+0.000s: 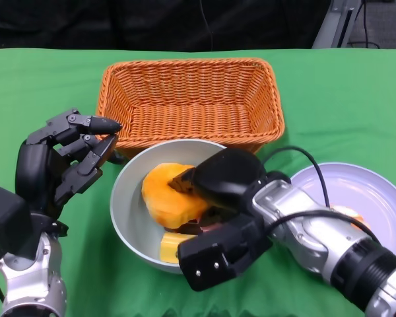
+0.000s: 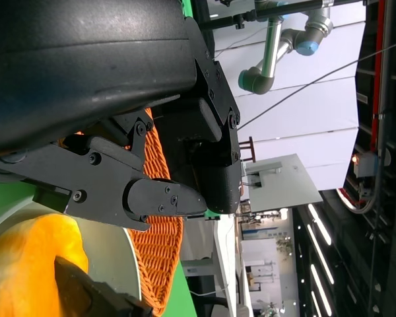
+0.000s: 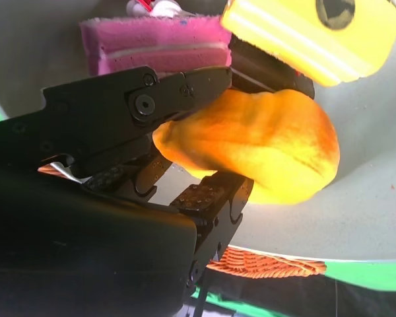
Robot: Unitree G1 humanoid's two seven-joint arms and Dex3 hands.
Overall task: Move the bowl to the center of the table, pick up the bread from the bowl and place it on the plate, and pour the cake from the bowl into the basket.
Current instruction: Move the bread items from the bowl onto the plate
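Green tablecloth; white partition wall; ceiling light strips.

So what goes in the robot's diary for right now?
right hand: gripping bread in bowl | left hand: shut beside bowl | basket, plate: waiting

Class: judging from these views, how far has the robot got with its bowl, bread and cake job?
Done: the bowl sits mid-table before the basket. In hand: the right hand is closing on the bread inside the bowl. Left: bread onto the plate, then cake poured into the basket.

A green tablecloth covers the table; a grey robot arm stands in the background.
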